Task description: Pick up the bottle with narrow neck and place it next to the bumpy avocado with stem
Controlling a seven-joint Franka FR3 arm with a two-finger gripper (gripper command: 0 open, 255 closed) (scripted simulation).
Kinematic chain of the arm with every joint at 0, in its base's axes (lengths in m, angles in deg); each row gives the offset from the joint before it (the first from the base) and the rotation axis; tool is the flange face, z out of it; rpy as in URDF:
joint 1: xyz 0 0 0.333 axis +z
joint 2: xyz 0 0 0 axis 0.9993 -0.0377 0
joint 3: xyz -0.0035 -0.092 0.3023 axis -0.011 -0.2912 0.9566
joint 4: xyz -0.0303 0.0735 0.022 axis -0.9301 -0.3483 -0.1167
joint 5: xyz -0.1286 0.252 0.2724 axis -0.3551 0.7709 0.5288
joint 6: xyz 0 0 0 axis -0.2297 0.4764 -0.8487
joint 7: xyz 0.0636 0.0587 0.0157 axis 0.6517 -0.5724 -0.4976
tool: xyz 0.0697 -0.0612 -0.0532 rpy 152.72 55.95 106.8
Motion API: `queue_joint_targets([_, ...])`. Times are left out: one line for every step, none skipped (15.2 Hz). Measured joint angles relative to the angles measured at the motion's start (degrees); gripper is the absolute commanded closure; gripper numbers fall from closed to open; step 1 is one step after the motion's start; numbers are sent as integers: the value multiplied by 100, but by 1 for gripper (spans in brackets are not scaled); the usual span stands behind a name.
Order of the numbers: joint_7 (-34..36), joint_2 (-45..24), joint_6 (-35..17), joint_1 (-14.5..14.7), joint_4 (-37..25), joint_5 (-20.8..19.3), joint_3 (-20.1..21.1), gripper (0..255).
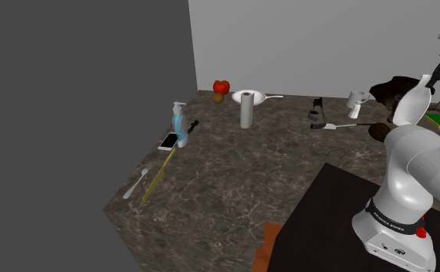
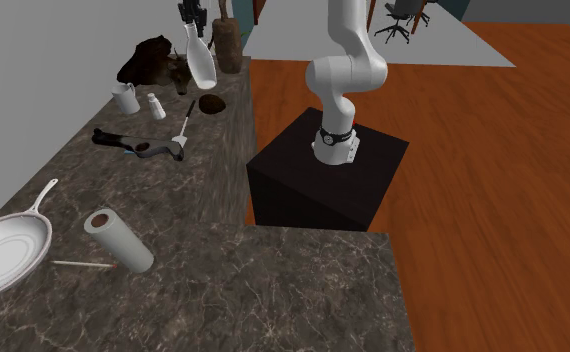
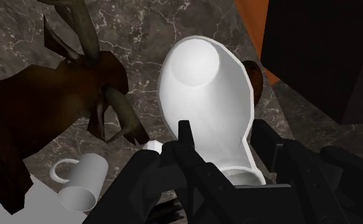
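**Bottle aloft by the neck, avocado close below**

Bottle [image 2: 201, 62]: plain white and smooth, with a wide rounded body tapering to a narrow neck. The material is not readable. I judge it rigid and rather slick. If it is glass or ceramic it could chip on the dark marbled surface [image 2: 273, 280], so a soft set-down is wanted. Weight is probably light to moderate, most of it low in the body.

Hold: the neck looks like the only part slim enough to clasp, and the gripper [image 2: 190, 28] has it there. The fingers are closed on the neck, one on each side, with the body hanging beneath them. Both exterior views show the bottle leaning a little off vertical. A grip this high leaves the heavy end free to swing, so turning or slipping in the fingers is the risk.

Position: the bottle is lifted clear of the surface, at the end nearest the stand. The wrist view looks down its length, with the flat base facing the surface. The brown avocado [image 2: 211, 103] lies on the surface just beside and below the base, not touching, partly hidden behind the body in the wrist view.

Nearby: a white mug [image 3: 81, 184] and a dark brown antlered figure [image 3: 46, 108] — both close to the drop zone but apart from the bottle.
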Motion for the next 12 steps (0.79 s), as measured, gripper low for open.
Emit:
queue_joint_targets([9,13,-68,-10,66,-14,-9,255])
queue_joint_targets([14,5,-152,-53,170,-14,-1,255])
queue_joint_targets([24,34,-208,-40,206,-39,-23,255])
queue_joint_targets([26,51,-259,-45,249,-56,-37,255])
queue_joint_targets([33,80,-326,-41,299,-83,-60,255])
queue_joint_targets([42,82,-415,-74,401,-92,-61,255])
queue_joint_targets([51,88,-479,-89,468,-102,-66,255])
queue_joint_targets([66,104,-557,-95,541,-123,-79,255])
queue_joint_targets([73,131,-626,-94,595,-149,-101,255])
queue_joint_targets([82,146,-693,-104,659,-167,-114,255])
queue_joint_targets([97,172,-778,-103,731,-197,-138,255])
queue_joint_targets([101,190,-816,-101,759,-213,-153,255])
